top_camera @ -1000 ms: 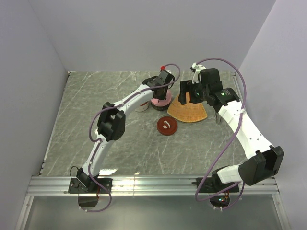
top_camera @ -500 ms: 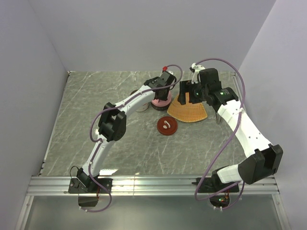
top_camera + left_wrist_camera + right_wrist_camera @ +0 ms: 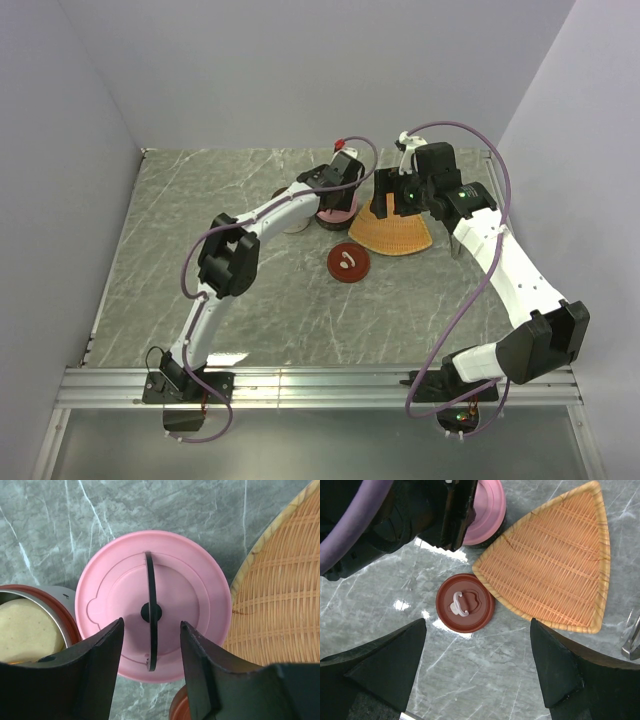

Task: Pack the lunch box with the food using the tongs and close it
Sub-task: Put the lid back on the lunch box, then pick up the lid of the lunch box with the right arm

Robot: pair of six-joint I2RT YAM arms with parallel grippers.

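The left hand (image 3: 151, 627) hangs right over a pink lid (image 3: 192, 600). A thin black handle (image 3: 151, 600) stands up in the middle of that lid. One finger is at 9 o'clock of the handle and the other is at 3 o'clock. There is a gap on each side, so the fingers do not touch the handle. The hand has let go and grips nothing.

At 8 o'clock of the pink lid, just beside it, is a round pot (image 3: 60, 607) with a red-brown rim. Soft yellow food (image 3: 27, 630) lies inside the pot.

At 3 o'clock of the pink lid is the orange woven tray (image 3: 392, 232), shaped like a triangle. Its edge is very close to the lid.

At 5 o'clock of the pink lid, a small brown lid (image 3: 465, 602) lies flat on the grey worktop (image 3: 200, 220). It has a pale loop on top. It sits just beside the tray's near corner.

The right hand (image 3: 477, 621) hangs above the brown lid and the tray. Its two fingers are spread very wide and nothing is between them.

The tongs (image 3: 632, 641) show only as a silvery tip at the 3 o'clock edge of the right wrist view. They lie on the worktop at 4 o'clock of the tray, near its corner. No hand touches them.
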